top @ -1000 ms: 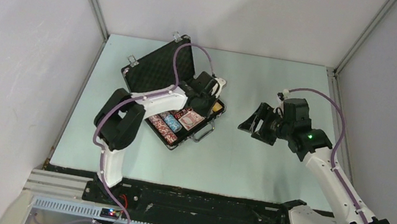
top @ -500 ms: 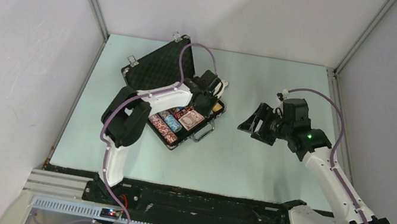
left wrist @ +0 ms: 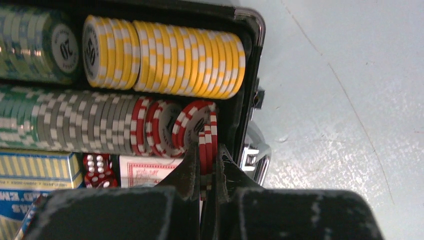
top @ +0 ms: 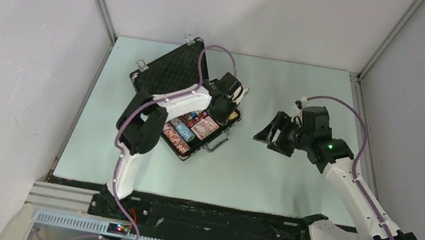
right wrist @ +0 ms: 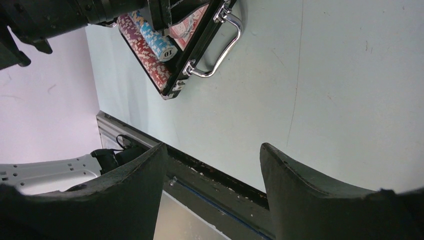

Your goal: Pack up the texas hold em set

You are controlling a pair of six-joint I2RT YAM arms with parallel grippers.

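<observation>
Numerals 20, 50 and 10 mark a green chip (left wrist: 65,47), a yellow chip (left wrist: 92,50) and a blue chip (right wrist: 166,51). Left fingers (left wrist: 189,172), now further toward the far-right end of the case (left wrist: 251,70) than a second ago, pinch red chips (left wrist: 206,150) there. Case lies diagonally on the surface (top: 265,180), lid (top: 169,74) up, handle (top: 219,142) facing the spread, empty right fingers (right wrist: 125,190).

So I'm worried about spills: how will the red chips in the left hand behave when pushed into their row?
The red chips look rigid, so the left hand probably won't bend them. Held on edge as loose discs, they could slide apart or roll if released early.
</observation>
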